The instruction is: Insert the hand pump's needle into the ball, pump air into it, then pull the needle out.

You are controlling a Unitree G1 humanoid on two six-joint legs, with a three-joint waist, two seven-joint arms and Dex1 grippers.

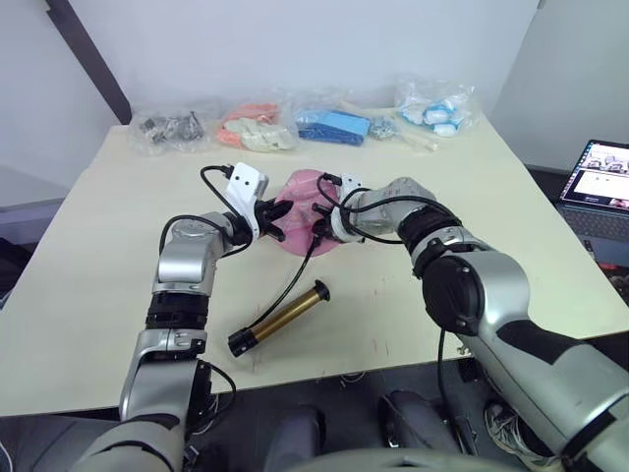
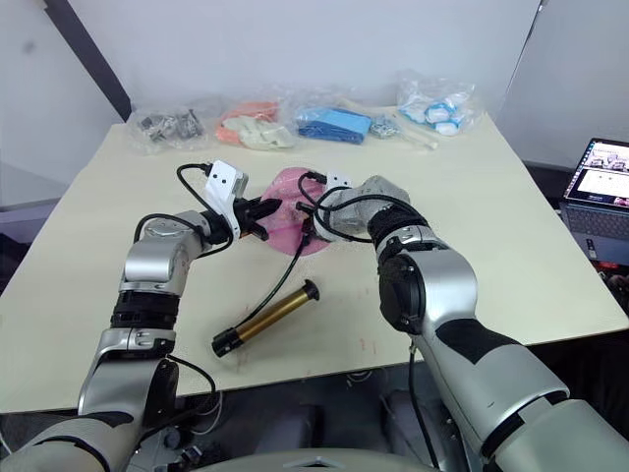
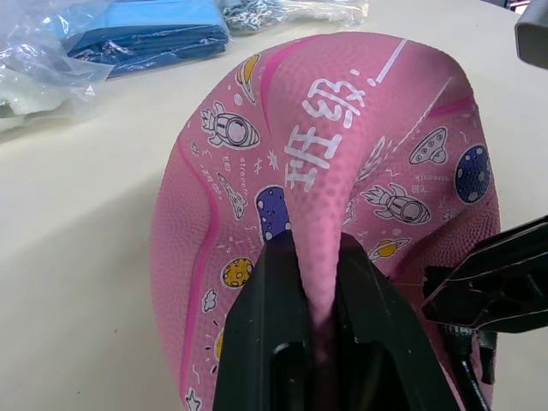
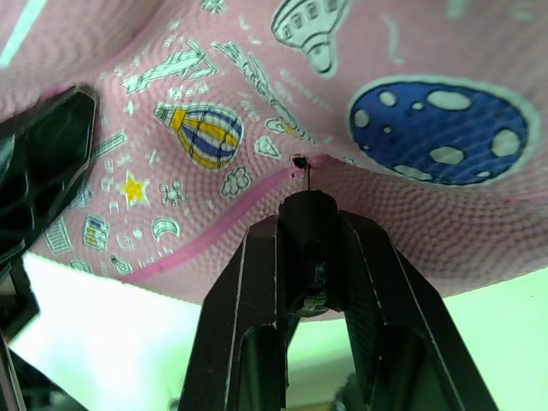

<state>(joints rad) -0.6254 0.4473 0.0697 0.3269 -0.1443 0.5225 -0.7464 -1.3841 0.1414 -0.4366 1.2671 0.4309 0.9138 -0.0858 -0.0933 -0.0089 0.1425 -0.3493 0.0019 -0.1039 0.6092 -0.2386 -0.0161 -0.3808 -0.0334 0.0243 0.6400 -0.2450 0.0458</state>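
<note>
In the middle of the head camera's picture, a little above centre, lies the ball (image 1: 305, 211), pink and very flat, with almost no air in it. On its left side, the left gripper (image 1: 278, 218) pinches a fold of the soft pink rubber tight between its two black fingers (image 3: 274, 325), holding the ball steady. On the right side of the ball, the right gripper (image 1: 322, 224) is closed around the small black fitting of the needle (image 4: 302, 175), and in the right wrist picture the thin metal pin touches the little hole in the ball, or is just starting to go in. I cannot tell how deep it is. So I think the first step, pushing the needle in, is happening now or is almost done. Pumping air in and pulling the needle out are both left to do, because the ball is floppy and no gripper holds the pump. The hand pump (image 1: 280, 318) lies by itself on the table (image 1: 88, 285), in the lower middle of the picture, slanted, with its black hose running up to the ball. Counting: one ball, one pump, one needle, two grippers. Along the top of the table sit five clear bags (image 1: 172, 126) in a row, and one laptop (image 1: 600, 187) stands at the right edge.
</note>
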